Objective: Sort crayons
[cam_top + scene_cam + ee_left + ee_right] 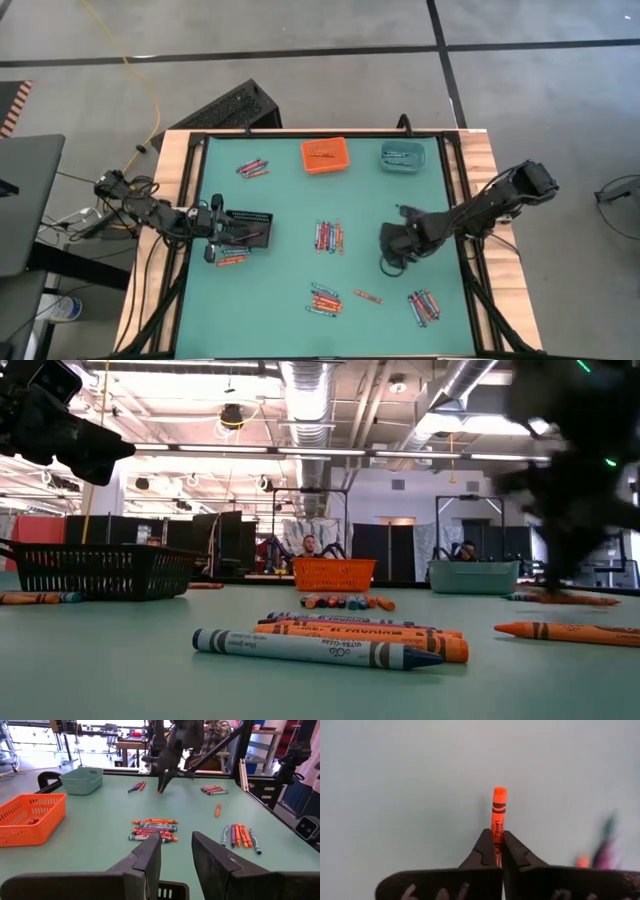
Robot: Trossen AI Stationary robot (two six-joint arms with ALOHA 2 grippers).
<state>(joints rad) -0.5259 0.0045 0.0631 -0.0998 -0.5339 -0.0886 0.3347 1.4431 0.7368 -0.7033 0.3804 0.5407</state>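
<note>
One orange crayon (498, 815) sits pinched between the closed fingers of the right gripper (499, 851), low over the green table (280, 300) right of centre. The left gripper (176, 851) hangs partly open above the black basket (248, 228), holding nothing.

The whole counter (300, 230) is seen from straight overhead. It is crossed level at surface height by the low camera. Both wrist cameras are aimed past their fingers; the right one sits very close, surroundings probably blurred.
</note>
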